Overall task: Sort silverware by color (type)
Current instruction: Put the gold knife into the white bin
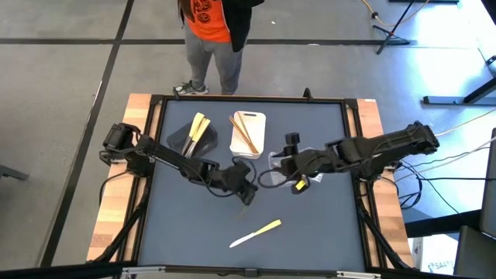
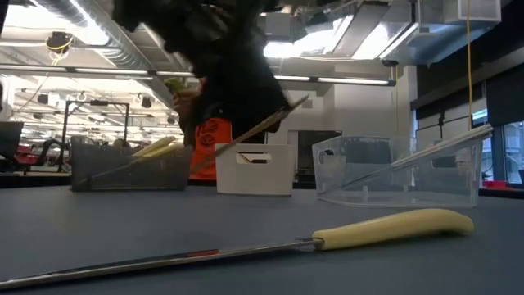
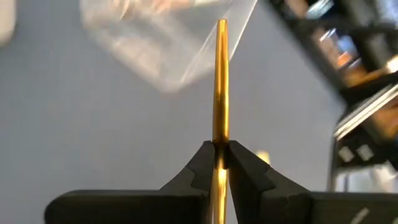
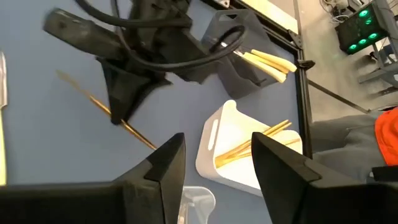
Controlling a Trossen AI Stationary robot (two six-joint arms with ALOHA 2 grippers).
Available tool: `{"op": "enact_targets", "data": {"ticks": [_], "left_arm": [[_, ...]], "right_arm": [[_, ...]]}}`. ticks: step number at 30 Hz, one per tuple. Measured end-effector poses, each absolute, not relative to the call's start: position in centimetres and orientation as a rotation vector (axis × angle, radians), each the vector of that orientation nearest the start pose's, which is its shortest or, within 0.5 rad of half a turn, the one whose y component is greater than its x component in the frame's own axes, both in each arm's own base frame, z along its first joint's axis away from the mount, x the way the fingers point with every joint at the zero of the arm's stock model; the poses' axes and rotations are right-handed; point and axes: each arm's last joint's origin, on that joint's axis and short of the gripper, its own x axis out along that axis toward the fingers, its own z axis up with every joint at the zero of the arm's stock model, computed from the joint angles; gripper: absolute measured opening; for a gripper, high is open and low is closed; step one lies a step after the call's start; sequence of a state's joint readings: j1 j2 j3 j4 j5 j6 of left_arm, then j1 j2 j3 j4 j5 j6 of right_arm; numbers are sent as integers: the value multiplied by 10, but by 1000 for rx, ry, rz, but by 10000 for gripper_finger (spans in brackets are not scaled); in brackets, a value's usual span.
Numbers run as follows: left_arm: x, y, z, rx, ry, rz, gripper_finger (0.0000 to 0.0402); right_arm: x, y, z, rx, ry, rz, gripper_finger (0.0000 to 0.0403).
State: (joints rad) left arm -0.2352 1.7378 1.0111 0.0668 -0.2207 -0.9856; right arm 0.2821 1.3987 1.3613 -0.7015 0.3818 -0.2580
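Two arms over a dark grey table (image 1: 194, 232), open workshop beyond.
Left gripper (image 3: 219, 163) is clenched on an orange-brown utensil (image 3: 221, 87) held above mid-table; right gripper (image 4: 214, 163) stands released near the clear tray (image 2: 393, 168). One yellow-handled knife (image 1: 256, 232) lies loose (front centre). A person (image 1: 211, 31) stands at the far edge.

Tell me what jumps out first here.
The left gripper is shut on a gold utensil mid-table, near the white tray holding more gold ones. A yellow-handled knife lies alone toward the table's front. The right gripper hangs open beside the left one.
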Motion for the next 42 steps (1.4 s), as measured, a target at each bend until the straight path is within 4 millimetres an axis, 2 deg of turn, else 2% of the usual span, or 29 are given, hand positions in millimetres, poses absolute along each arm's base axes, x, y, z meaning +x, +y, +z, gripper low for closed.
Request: {"op": "enact_targets", "data": {"ticks": [5, 10, 21, 32, 35, 42], "left_arm": [[368, -57, 203, -779, 403, 248, 25], [376, -34, 213, -751, 280, 247, 25], [381, 16, 231, -756, 69, 270, 25], [376, 69, 236, -745, -28, 377, 25], [374, 84, 240, -749, -71, 362, 25], [355, 119, 259, -746, -112, 363, 25]], "right_arm": [[266, 66, 363, -442, 695, -13, 172], [255, 63, 365, -407, 734, -16, 172], [253, 64, 362, -351, 767, 31, 172], [253, 66, 362, -305, 770, 77, 172], [253, 66, 362, -290, 770, 72, 172], [254, 66, 346, -293, 804, 71, 172]]}}
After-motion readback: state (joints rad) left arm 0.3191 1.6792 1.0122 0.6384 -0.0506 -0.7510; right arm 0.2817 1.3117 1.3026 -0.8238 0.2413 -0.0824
